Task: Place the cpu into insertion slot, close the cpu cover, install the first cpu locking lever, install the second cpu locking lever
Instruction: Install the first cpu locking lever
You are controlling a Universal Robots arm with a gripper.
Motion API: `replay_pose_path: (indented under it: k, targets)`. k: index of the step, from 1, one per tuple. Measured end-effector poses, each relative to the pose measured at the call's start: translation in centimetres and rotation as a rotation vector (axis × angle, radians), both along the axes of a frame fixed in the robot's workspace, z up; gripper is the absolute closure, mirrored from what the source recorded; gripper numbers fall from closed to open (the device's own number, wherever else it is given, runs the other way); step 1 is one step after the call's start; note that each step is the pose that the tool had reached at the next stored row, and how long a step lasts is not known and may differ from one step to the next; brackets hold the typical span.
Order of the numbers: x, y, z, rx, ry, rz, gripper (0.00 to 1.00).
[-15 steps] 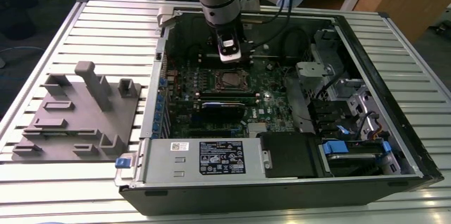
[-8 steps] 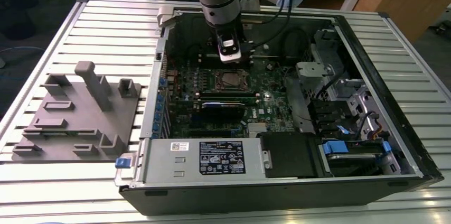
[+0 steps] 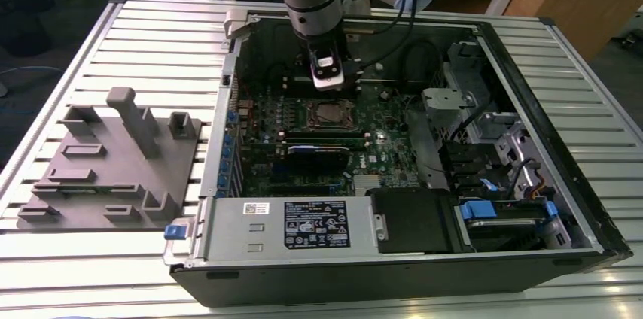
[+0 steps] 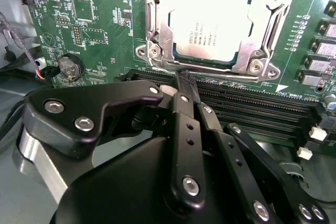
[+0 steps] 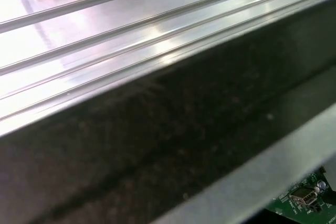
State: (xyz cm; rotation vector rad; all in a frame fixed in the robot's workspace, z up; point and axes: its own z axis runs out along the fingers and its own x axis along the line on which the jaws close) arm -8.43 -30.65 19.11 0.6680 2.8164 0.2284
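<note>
Silver-topped cpu [image 4: 212,22] sits in insertion slot [image 3: 330,114] w/ cpu cover [image 4: 157,30] closed over it. Gripper [image 4: 185,83], fingers pressed together, empty, tips just beside the cover's edge, over black memory slots [image 4: 252,106].

Even overhead light fills the exterior view; the ribbed metal table [image 3: 101,259] shines pale and slightly washed out, while the inside of the open computer case [image 3: 522,56] sits in dim shadow and loses detail. In the second wrist view the cpu [image 4: 212,22] glares white across its metal top, the green motherboard [image 4: 100,19] stays sharp, and the black gripper [image 4: 184,85] close to the lens looks soft and bulging. In the first wrist view bright streaks of glare run along the table ribs [image 5: 131,19], and the dark case wall [image 5: 157,145] is blurred and grainy
</note>
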Motion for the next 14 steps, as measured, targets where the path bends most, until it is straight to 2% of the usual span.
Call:
replay_pose_path:
  k: [11,13,14]
  targets:
    - [0.01,0.00,-0.10,0.0009,-0.0001,0.000,0.89]
    - [0.06,-0.02,-0.08,0.0045,0.0002,0.000,0.89]
    - [0.11,-0.02,-0.09,0.0096,-0.0001,0.000,0.89]
